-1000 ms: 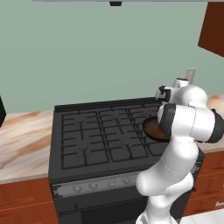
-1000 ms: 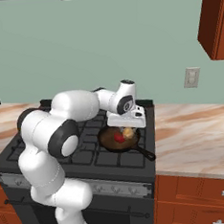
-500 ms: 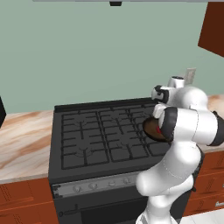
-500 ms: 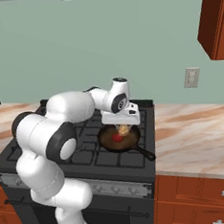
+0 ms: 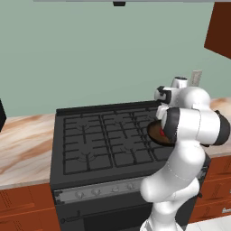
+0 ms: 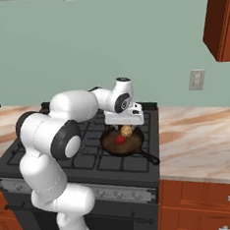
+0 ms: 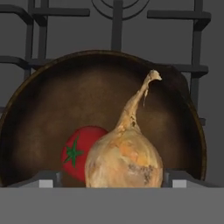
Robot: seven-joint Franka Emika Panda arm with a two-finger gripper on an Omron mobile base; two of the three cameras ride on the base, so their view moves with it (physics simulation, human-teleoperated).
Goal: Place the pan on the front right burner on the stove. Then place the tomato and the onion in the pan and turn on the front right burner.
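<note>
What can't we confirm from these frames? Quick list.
- Onion: hand view, bottom edge cuts off its underside, so resting in the pan or not is unclear.
- End effector finger gap: hand view shows just the tips; right base view too small.
- Pan, left base view: mostly hidden behind the arm.
- Stove knobs: too small to read positions.
- Tomato: partly hidden by the onion.
</note>
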